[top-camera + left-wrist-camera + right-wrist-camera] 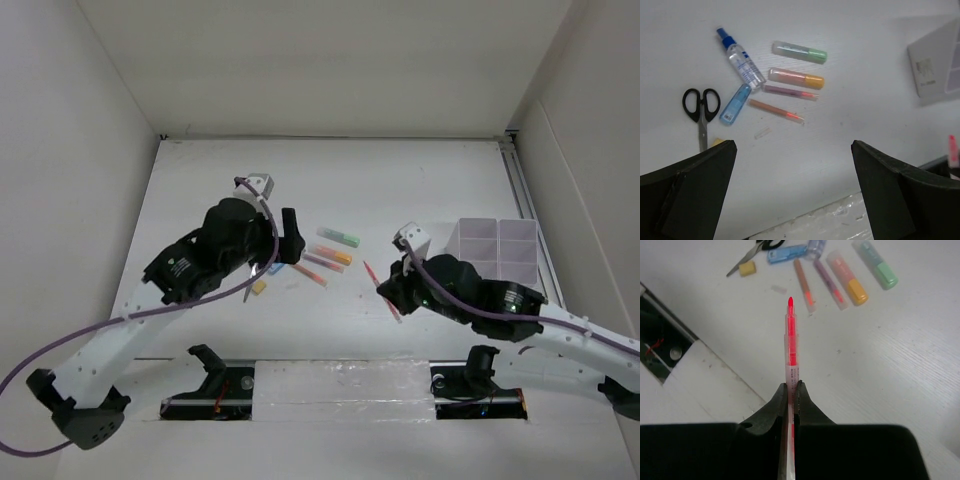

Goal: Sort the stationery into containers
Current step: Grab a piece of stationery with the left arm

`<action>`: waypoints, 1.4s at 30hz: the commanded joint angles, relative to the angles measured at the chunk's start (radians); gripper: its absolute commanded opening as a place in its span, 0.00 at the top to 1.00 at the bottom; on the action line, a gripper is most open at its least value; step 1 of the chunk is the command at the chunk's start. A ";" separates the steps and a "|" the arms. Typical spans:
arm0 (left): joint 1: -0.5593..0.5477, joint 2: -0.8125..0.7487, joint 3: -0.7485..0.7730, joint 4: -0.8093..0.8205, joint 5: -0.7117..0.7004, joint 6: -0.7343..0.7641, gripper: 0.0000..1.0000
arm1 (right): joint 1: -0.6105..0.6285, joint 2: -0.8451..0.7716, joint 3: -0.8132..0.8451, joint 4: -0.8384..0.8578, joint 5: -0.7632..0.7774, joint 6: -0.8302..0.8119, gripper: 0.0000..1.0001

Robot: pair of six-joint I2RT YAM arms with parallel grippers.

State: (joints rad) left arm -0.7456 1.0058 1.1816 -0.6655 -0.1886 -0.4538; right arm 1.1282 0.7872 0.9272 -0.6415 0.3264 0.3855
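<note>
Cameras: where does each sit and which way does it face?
Top external: above and behind the bases, looking down on the table; left arm, right arm and the organiser show.
Left wrist: on the left arm, facing down at the scissors and green marker; open left gripper frames the bottom.
Right wrist: on the right arm, facing along the red pen clamped in the right gripper.
Shared: both wrist views show scissors and green marker.

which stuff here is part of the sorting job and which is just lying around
Part of the job:
red pen, held in the right tool
scissors
spray bottle
green marker
orange marker
blue marker
purplish pen
orange-red pen
yellow eraser
divided organiser

Just lying about:
small clear scrap
purple cable
edge rail
</note>
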 commanded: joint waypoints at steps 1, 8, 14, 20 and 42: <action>-0.009 -0.097 -0.039 0.072 0.213 0.187 0.01 | 0.027 0.020 0.027 0.043 -0.119 -0.068 1.00; -0.009 -0.102 -0.062 0.080 0.180 0.169 0.01 | 0.036 0.081 0.054 0.048 -0.094 -0.076 1.00; 0.046 0.034 -0.028 -0.003 -0.063 -0.197 0.01 | 0.036 0.070 0.064 0.048 0.063 -0.001 1.00; 0.046 -0.056 -0.186 -0.067 -0.175 -0.903 0.01 | 0.036 0.047 0.064 0.026 0.180 0.082 1.00; 0.040 0.184 -0.455 0.126 -0.077 -1.430 0.18 | 0.036 -0.045 -0.002 0.103 0.207 0.096 1.00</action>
State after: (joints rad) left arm -0.7136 1.1584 0.7437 -0.5476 -0.2111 -1.7981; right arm 1.1538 0.7677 0.9356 -0.5953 0.5419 0.4927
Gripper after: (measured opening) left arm 0.829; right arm 0.061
